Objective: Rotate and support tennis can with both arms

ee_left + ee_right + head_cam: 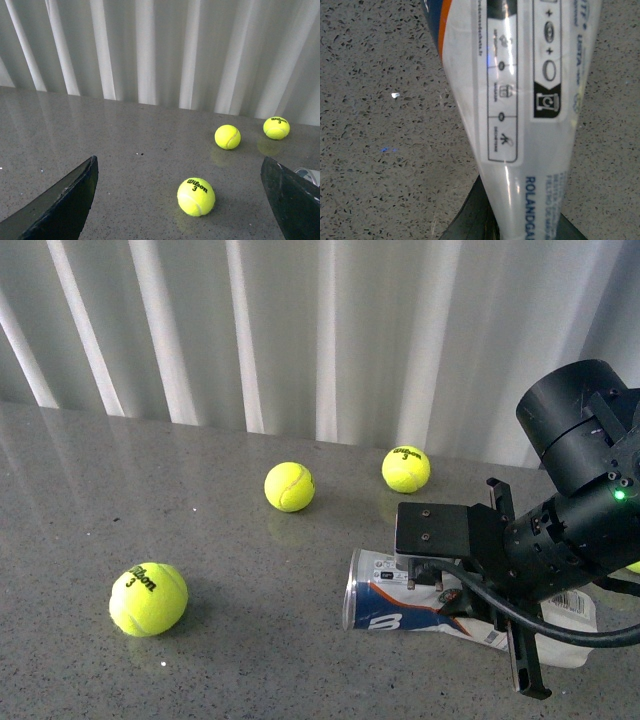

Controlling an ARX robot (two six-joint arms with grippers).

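Observation:
The tennis can [400, 608] lies on its side on the grey table at the lower right, its metal rim facing left. My right gripper [470, 605] is shut on the can's middle, and the black right arm [575, 490] rises behind it. In the right wrist view the white label of the can [520, 100] runs down the middle of the frame, pinched between the dark fingers [475, 220]. My left gripper [178, 165] hangs open over the table, and its black fingers [65, 205] hold nothing. A sliver of the can's rim [310, 175] shows beside one finger.
Four yellow tennis balls lie loose on the table: one near the front left [148, 598], two further back [289, 486] [406, 468], one partly showing at the right edge behind the arm. The near ball [196, 196] lies between my left fingers' line of sight. A white pleated curtain [300, 330] closes the back.

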